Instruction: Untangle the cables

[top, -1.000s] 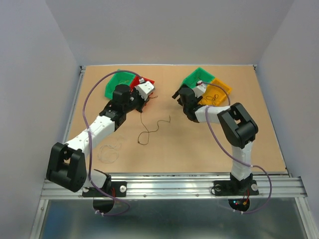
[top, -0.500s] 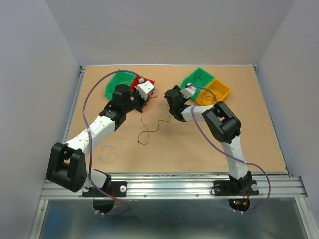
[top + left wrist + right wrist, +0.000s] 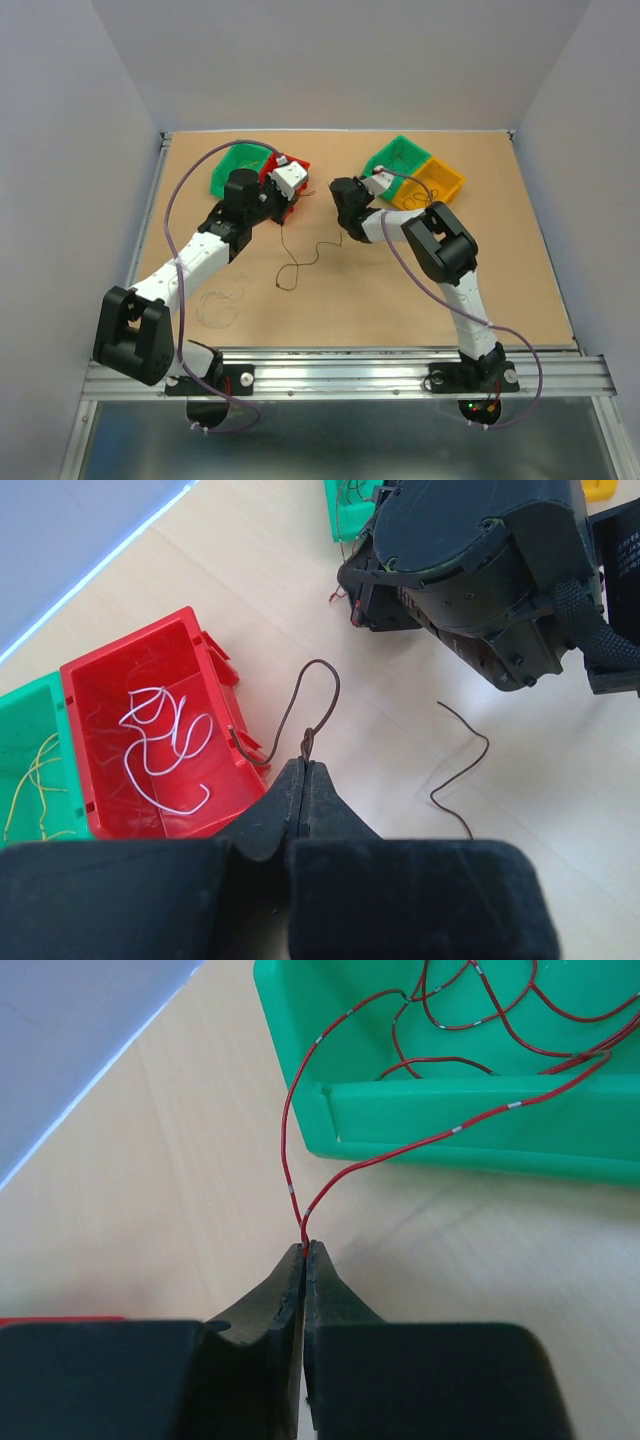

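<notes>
My left gripper (image 3: 308, 766) is shut on a thin brown cable (image 3: 322, 680) that loops up from its tips, just right of a red bin (image 3: 215, 742). The rest of that brown cable (image 3: 305, 260) trails in waves across the table. My right gripper (image 3: 304, 1248) is shut on a red cable (image 3: 285, 1150), which runs in two strands into a green bin (image 3: 450, 1130). From above, the left gripper (image 3: 297, 203) and the right gripper (image 3: 372, 190) are close together at mid-table.
The red bin holds white cables (image 3: 160, 740). A green bin (image 3: 238, 165) sits to the left of it. A yellow bin (image 3: 440, 180) adjoins the right green bin (image 3: 395, 155). A faint whitish cable clump (image 3: 220, 305) lies near the left arm's base.
My right gripper has swung left, away from the green and yellow bins, and closed on the red cable. The left arm has stayed still, holding the brown cable.
</notes>
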`<state>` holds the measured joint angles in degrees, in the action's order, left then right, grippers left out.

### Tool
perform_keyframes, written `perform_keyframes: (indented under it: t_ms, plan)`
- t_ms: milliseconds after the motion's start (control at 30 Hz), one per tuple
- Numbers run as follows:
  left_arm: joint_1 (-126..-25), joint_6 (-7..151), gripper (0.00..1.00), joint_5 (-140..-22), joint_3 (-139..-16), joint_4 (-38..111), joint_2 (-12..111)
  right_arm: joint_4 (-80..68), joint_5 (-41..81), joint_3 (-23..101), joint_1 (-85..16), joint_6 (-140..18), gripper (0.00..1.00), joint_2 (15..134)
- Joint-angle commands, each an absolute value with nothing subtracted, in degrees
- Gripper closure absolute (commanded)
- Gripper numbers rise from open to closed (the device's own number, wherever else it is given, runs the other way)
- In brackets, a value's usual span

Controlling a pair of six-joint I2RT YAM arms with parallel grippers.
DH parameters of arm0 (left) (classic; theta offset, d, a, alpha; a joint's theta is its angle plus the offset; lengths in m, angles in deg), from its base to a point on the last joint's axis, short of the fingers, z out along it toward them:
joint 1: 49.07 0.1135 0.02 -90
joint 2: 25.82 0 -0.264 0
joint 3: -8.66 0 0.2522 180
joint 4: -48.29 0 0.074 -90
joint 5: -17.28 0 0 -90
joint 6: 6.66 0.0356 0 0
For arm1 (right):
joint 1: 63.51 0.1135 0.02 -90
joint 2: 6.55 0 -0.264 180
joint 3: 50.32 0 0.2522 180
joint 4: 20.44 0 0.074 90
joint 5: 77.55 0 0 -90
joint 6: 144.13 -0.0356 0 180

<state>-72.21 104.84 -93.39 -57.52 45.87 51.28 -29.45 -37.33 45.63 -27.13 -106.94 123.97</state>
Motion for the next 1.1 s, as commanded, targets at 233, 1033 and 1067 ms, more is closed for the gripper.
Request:
perform_keyframes:
  t_ms: [233, 1033, 1067]
  plan:
    - [-71.92, 104.61, 1.0, -94.52, -59.5, 48.33, 51.08, -31.11, -27.56, 40.61, -33.44, -109.31, 0.99, 110.53]
    - [-71.84, 104.79, 1.0, -95.22, -60.56, 47.19, 52.84, -14.42, -13.03, 52.98, -47.08, -105.3, 1.0, 118.16]
    - [-71.92, 104.88, 1.0, -95.31, -60.64, 47.1, 53.01, -13.37, -14.34, 54.48, -46.81, -104.41, 0.99, 118.69]
